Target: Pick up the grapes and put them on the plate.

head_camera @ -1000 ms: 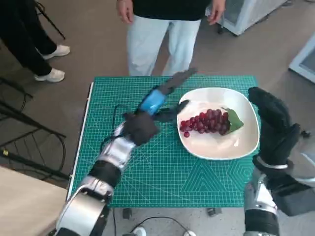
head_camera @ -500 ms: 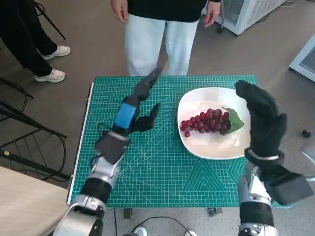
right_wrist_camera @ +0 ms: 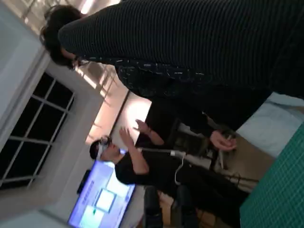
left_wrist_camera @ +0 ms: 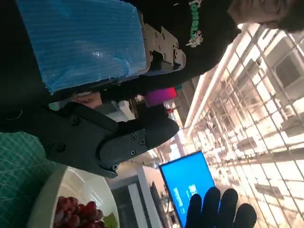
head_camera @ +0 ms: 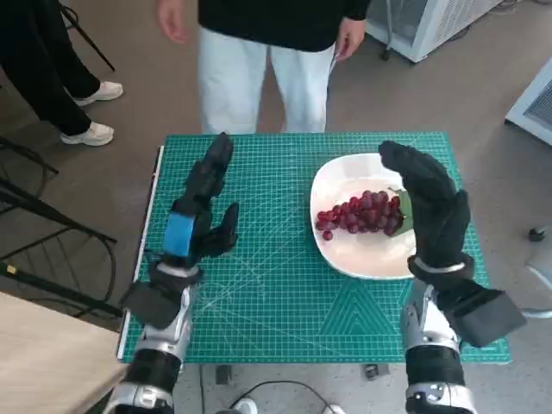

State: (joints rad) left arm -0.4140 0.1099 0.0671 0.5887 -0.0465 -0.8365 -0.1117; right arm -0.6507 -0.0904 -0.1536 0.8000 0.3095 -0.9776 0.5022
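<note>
Both of my hands hold nothing, fingers spread: left hand (head_camera: pixel 203 220) above the green mat (head_camera: pixel 285 293), right hand (head_camera: pixel 431 211) over the plate (head_camera: pixel 362 259) where the grapes (head_camera: pixel 358 214) lie; the job looks done

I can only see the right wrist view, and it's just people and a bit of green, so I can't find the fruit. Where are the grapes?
Observer: The grapes lie on the white plate, which sits on the green mat.
Operator: Am I holding them?
Observer: No. The right robot hand holds nothing. Its fingers are apart, and it is raised over the plate's right edge.
Operator: And the other one?
Observer: The left robot hand holds nothing either. It is raised over the mat's left side, apart from the plate.
</note>
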